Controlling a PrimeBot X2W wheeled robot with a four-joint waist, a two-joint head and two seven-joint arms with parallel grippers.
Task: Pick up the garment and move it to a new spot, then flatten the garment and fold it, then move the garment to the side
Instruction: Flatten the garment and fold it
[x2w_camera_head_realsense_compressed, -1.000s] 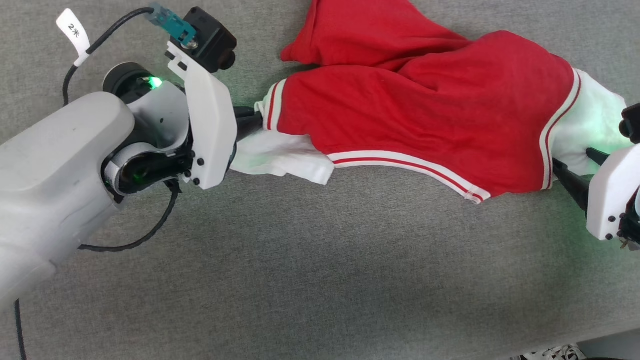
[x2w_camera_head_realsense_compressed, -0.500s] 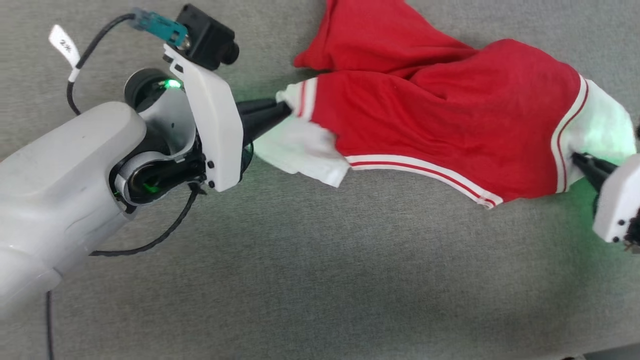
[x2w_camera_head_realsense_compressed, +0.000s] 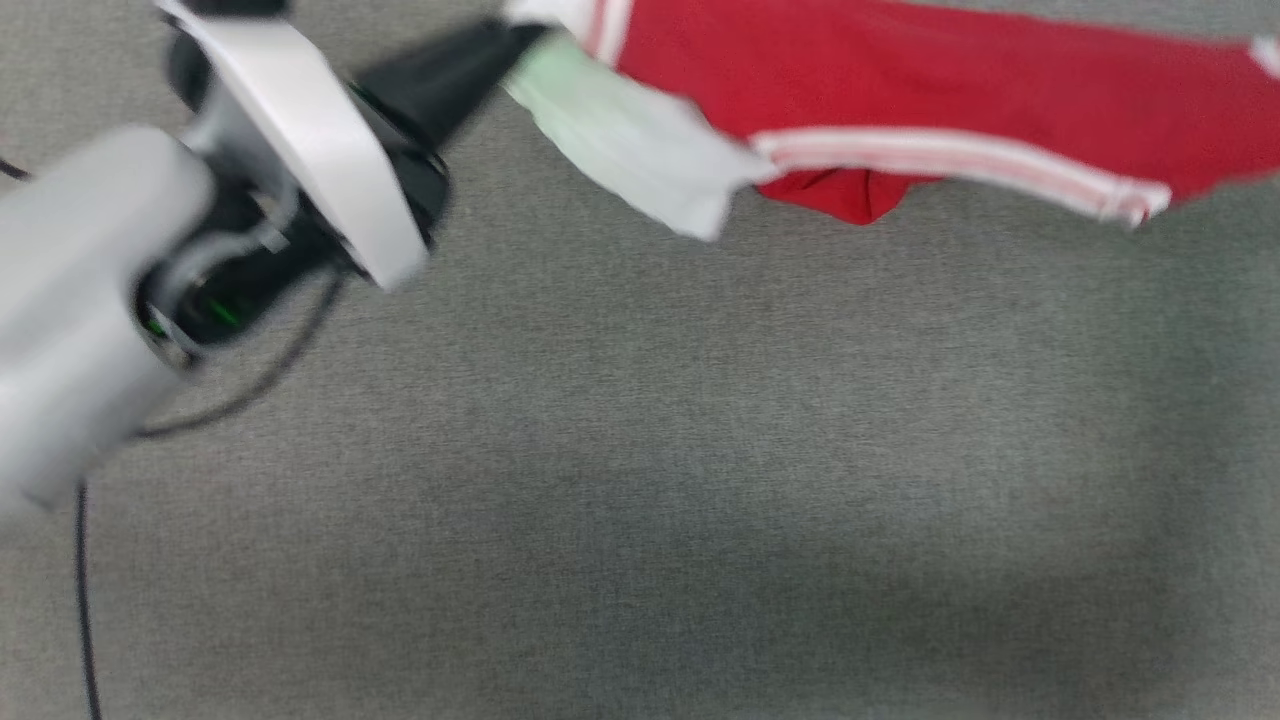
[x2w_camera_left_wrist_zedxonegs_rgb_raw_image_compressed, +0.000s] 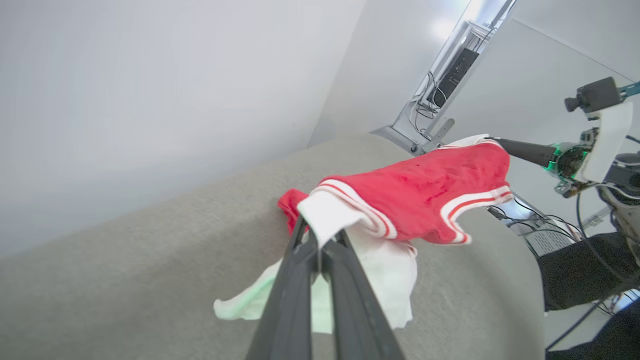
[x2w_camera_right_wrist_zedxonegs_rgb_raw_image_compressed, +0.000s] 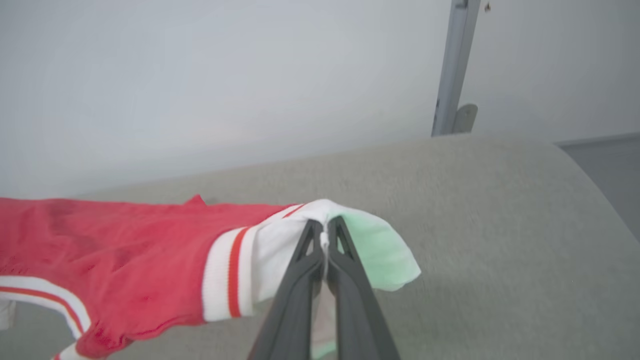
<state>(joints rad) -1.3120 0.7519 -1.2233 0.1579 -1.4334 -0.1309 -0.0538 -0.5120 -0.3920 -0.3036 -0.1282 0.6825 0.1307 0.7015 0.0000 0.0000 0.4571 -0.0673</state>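
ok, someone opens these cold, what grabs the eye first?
The red garment, stretched across the top of the head view over the grey surface. The left gripper and right gripper hold it at opposite ends, jaws shut on the white sleeve panels. The head view is also heavily motion-blurred.

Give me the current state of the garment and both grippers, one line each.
garment: held at both ends by its white sleeve panels, stretched between the grippers, middle sagging, mostly lifted off the grey surface.
left gripper: shut on the garment's white sleeve edge.
right gripper: shut on the opposite white sleeve.
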